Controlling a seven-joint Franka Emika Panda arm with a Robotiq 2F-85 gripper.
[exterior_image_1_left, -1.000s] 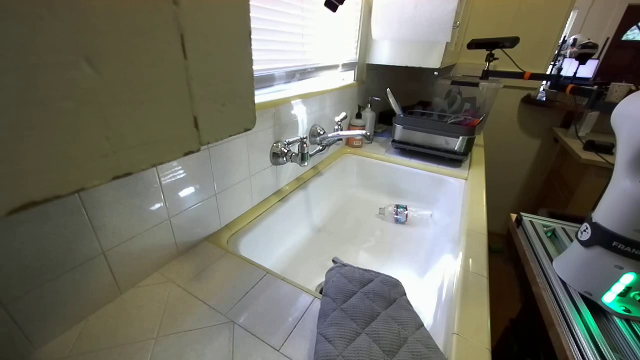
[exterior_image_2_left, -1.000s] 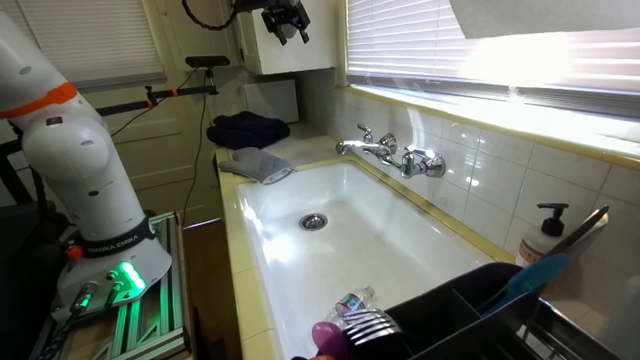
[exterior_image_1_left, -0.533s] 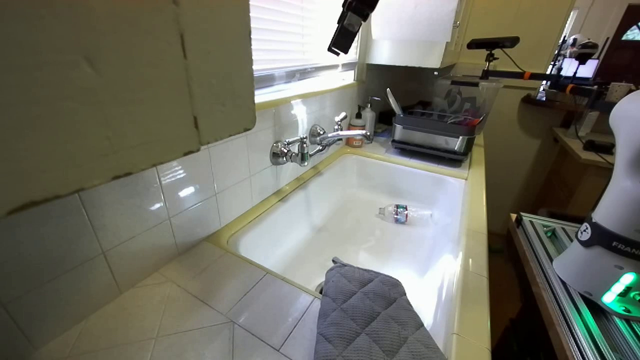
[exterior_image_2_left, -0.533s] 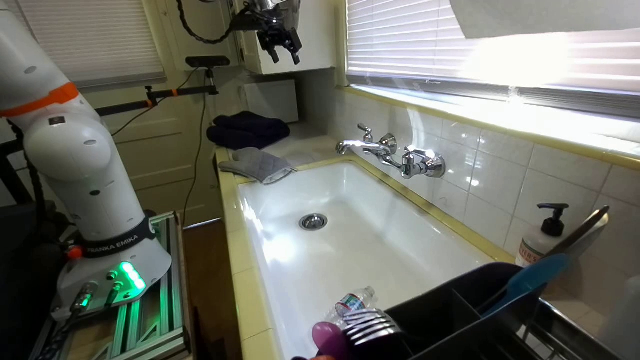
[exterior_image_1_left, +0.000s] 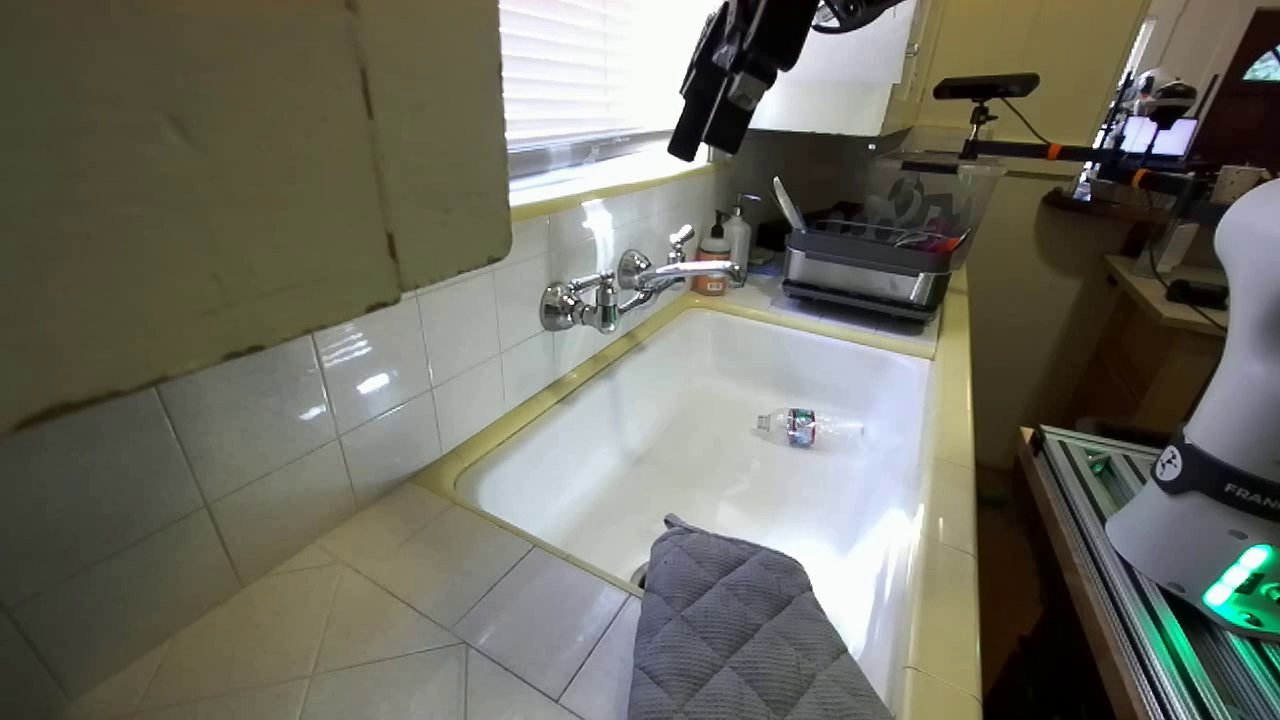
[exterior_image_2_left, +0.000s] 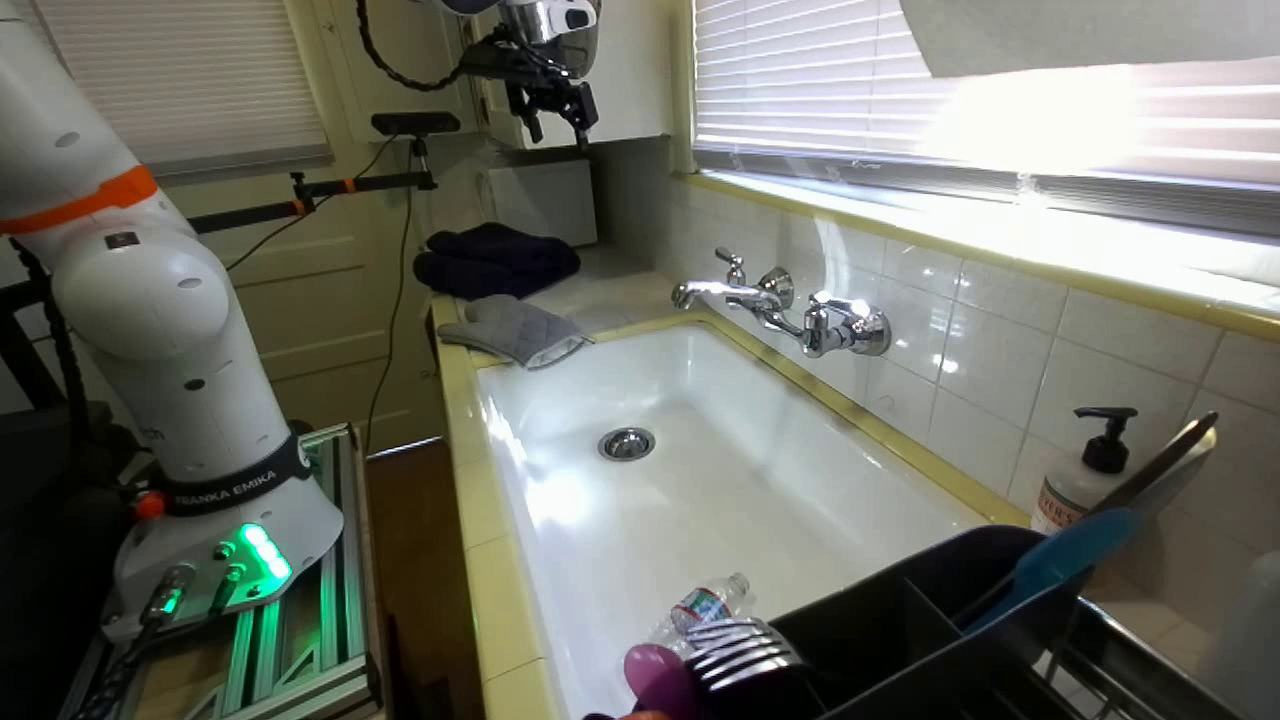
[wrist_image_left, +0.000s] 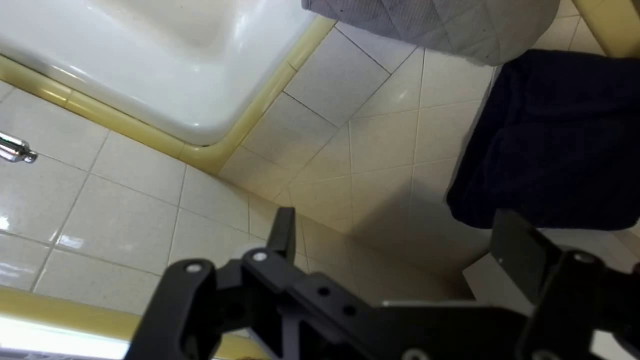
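My gripper stands wide open in the wrist view, with nothing between its fingers. Below it are the tiled counter corner, a dark navy folded cloth and a white box. In both exterior views the gripper hangs in the air, well above the counter, touching nothing. A grey quilted oven mitt lies over the sink's corner edge; part of the mitt shows at the top of the wrist view. A clear plastic bottle lies on its side in the white sink.
A chrome faucet juts from the tiled wall over the sink. Behind the sink stand soap bottles and a dish rack with utensils. A wall cabinet hangs over the counter. A camera on a boom stands near the arm.
My gripper has come down in both exterior views, drifting a little sideways, with its fingers staying apart. The bottle, mitt and cloth have not moved.
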